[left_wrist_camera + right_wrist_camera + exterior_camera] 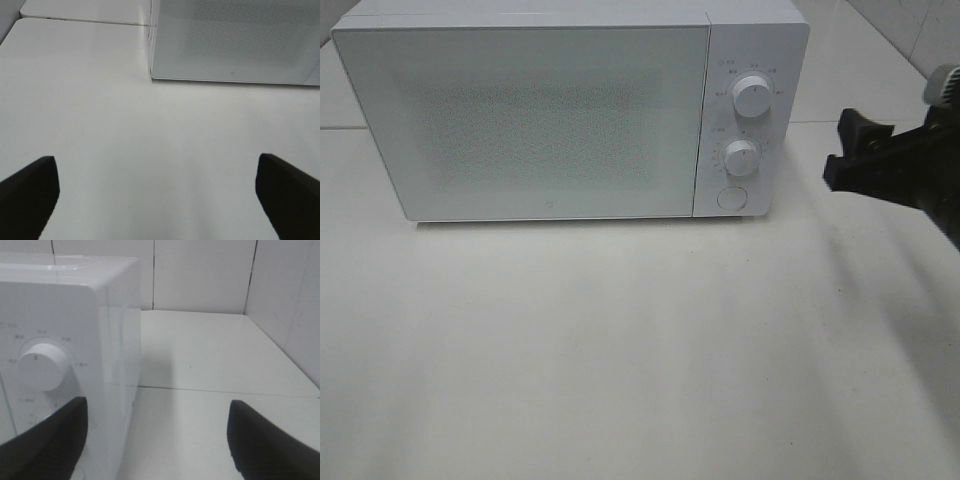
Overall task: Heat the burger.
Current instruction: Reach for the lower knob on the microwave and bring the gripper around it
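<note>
The burger shows in no view. A white microwave [550, 120] stands at the back of the table with its door shut, and its frosted front shows nothing inside. My right gripper [840, 148] hovers open to the right of the control panel, level with the two knobs. In the right wrist view its fingers [45, 445] flank the microwave's right front corner [107, 340], with the upper knob [42, 365] close by. My left gripper [157, 195] is open wide over bare table in front of the microwave's left corner [151, 75] and holds nothing.
The control panel carries an upper knob [752, 97], a lower knob [742, 158] and a round button [729, 197]. The white tabletop [620, 350] spreads in front. A tiled wall [200, 275] rises behind and to the right of the microwave.
</note>
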{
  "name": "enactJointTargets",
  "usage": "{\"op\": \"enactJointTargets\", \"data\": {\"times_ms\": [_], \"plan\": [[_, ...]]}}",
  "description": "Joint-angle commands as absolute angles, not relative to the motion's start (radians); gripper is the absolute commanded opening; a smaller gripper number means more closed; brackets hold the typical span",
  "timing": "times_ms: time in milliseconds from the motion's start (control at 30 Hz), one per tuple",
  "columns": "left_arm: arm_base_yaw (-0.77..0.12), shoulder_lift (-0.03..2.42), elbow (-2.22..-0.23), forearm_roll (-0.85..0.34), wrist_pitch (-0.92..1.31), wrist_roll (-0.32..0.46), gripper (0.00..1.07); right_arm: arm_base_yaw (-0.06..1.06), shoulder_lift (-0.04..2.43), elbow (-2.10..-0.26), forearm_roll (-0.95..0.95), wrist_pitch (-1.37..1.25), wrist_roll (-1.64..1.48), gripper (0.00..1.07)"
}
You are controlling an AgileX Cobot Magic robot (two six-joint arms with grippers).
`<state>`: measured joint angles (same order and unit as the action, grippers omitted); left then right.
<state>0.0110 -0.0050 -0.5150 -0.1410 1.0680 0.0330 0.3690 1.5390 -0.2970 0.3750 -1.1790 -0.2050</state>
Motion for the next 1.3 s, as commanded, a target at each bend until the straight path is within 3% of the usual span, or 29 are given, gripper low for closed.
{"op": "enactJointTargets", "data": {"times_ms": [33, 333, 400, 500, 933, 1300], "plan": [[0.013, -0.029, -0.516, -0.147, 1.067, 0.03, 1.0, 0.462, 1.593, -0.299, 0.435, -1.294, -0.239, 0.74], [0.013, -0.029, -0.516, -0.147, 1.067, 0.03, 1.0, 0.634, 1.692, -0.333, 0.628, -1.338, -0.253, 0.72], [0.013, -0.029, -0.516, -0.147, 1.067, 0.03, 1.0, 0.688, 1.723, -0.366, 0.744, -1.335, -0.283, 0.78], [0.013, -0.029, -0.516, -0.147, 1.067, 0.03, 1.0, 0.714, 1.734, -0.39, 0.774, -1.329, -0.303, 0.82], [0.013, -0.029, -0.516, -0.147, 1.067, 0.03, 1.0, 0.721, 1.737, -0.451, 0.772, -1.308, -0.291, 0.78], [0.013, -0.024, -0.516, -0.147, 1.067, 0.03, 1.0, 0.698, 1.895, -0.542, 0.773, -1.318, -0.302, 0.76]]}}
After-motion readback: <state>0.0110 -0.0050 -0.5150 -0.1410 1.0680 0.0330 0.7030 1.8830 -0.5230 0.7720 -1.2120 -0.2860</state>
